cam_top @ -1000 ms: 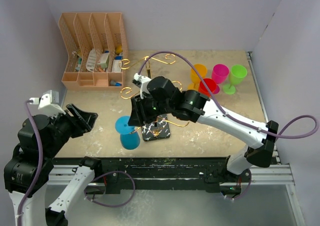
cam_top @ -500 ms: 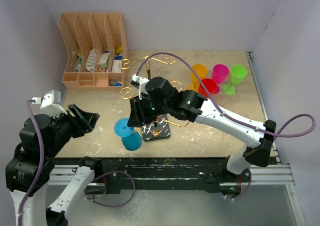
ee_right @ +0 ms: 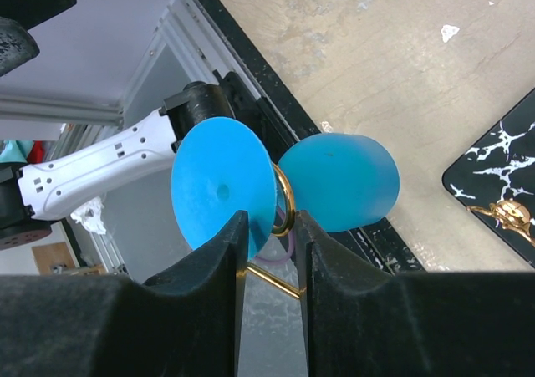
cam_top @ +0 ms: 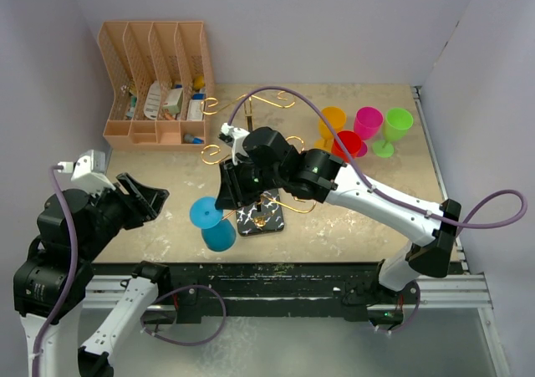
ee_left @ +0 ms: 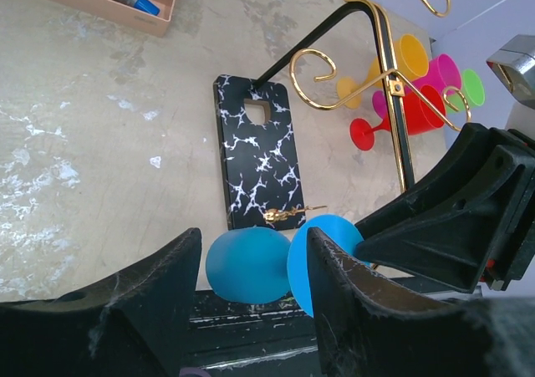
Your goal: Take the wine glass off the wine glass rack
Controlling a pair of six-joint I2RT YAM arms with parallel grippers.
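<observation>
At the lower left of the top view, the left gripper (cam_top: 150,201) hangs above the table (cam_top: 167,161) with its fingers spread and nothing between them. Right of it, near frame centre, the blue wine glass (cam_top: 219,236) is tilted close to the table's front edge, its stem inside a curled hook of the wine glass rack (ee_left: 259,160), whose marble base stands just beside the bowl. The right gripper (ee_right: 272,226) has its fingers nearly together on either side of that stem and hook; whether the pads clamp the stem cannot be determined.
</observation>
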